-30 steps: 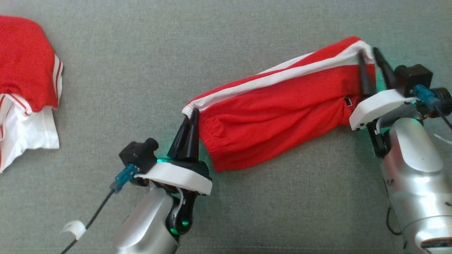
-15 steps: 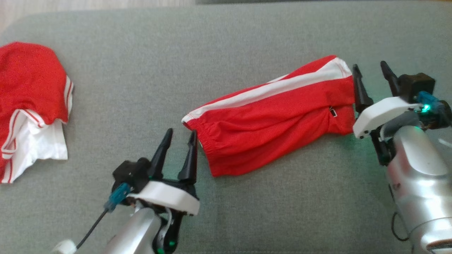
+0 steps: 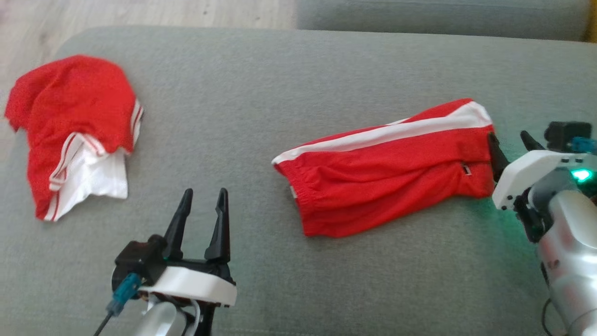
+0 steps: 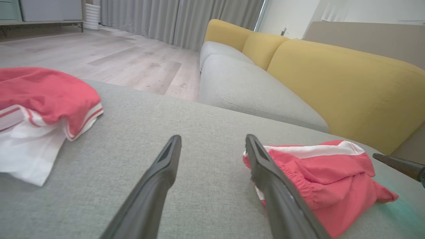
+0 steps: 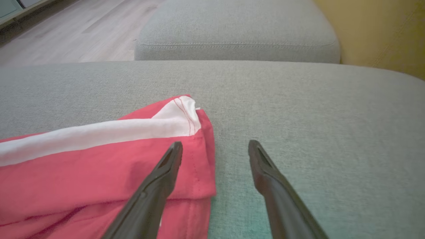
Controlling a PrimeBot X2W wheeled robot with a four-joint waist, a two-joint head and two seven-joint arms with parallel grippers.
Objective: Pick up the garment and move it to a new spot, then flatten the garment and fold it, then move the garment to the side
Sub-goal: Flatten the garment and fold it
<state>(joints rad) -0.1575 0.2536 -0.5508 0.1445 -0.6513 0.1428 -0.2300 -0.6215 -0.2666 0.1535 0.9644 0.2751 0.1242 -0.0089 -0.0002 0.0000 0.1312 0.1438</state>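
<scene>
The garment (image 3: 387,168), red shorts with a white side stripe, lies folded in a long band on the grey cushion (image 3: 261,93), right of centre. My left gripper (image 3: 205,192) is open and empty, well to the left of the garment's waistband end. In the left wrist view the garment (image 4: 318,169) sits just beyond the right finger of the left gripper (image 4: 213,137). My right gripper (image 3: 507,137) is open at the garment's right end, holding nothing. In the right wrist view its left finger (image 5: 159,179) hovers over the garment's hem (image 5: 83,166).
A second red and white piece of clothing (image 3: 74,130) lies crumpled at the cushion's far left corner. Wooden floor (image 3: 140,14) shows beyond the cushion's far edge. A grey sofa seat (image 4: 252,93) with yellow backrests (image 4: 348,76) stands behind.
The left gripper was shut on the garment's left end, the right one partly open at its right end; the left has let go, and both have opened wide and drawn back. The garment now rests flat. The head view has shifted as well.
</scene>
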